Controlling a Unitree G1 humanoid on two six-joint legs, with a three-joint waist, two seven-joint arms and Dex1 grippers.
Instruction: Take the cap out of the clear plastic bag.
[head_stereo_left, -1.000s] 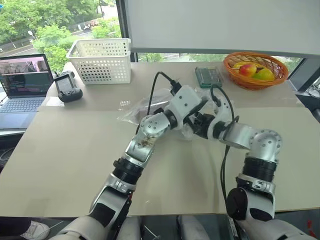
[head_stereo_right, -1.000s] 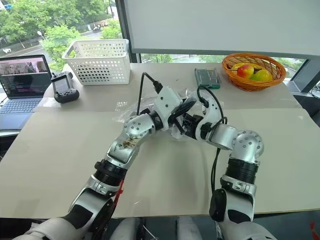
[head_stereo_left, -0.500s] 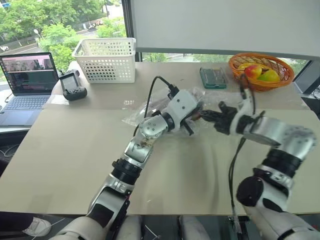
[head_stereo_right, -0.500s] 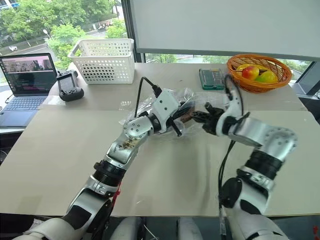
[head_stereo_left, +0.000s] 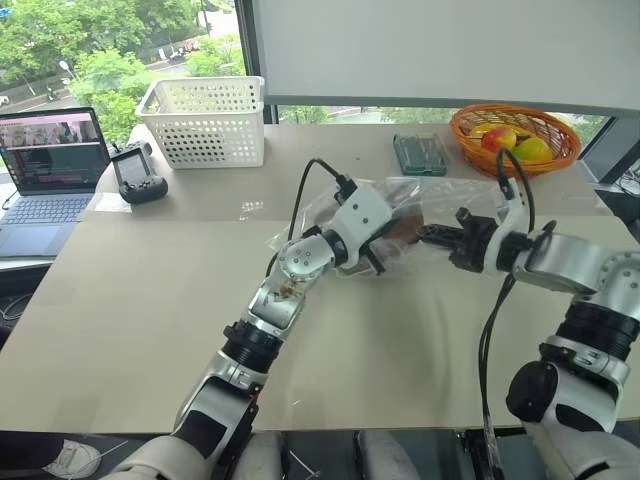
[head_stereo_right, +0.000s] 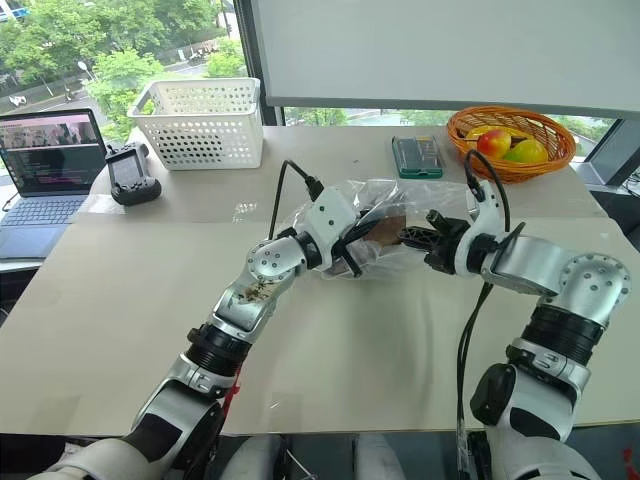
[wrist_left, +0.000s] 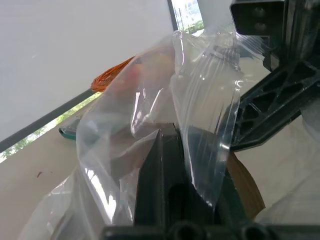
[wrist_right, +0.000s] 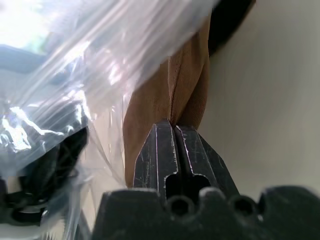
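Cap half-drawn from the bag, held between both arms above the table

The brown cap (wrist_right: 175, 100) sits at the clear plastic bag's (head_stereo_right: 400, 200) mouth, pinched by the right gripper (wrist_right: 172, 127); the left gripper (wrist_left: 167, 137) clamps bag film. Extraction is under way; next, the right arm should pull clear while the left anchors the bag.

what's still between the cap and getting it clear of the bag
Only the clear plastic bag itself. The right gripper is shut on a fold of the brown cap, while the left gripper pinches the bag's film. Plastic drapes over most of the cap; nothing else on the table blocks the pull.
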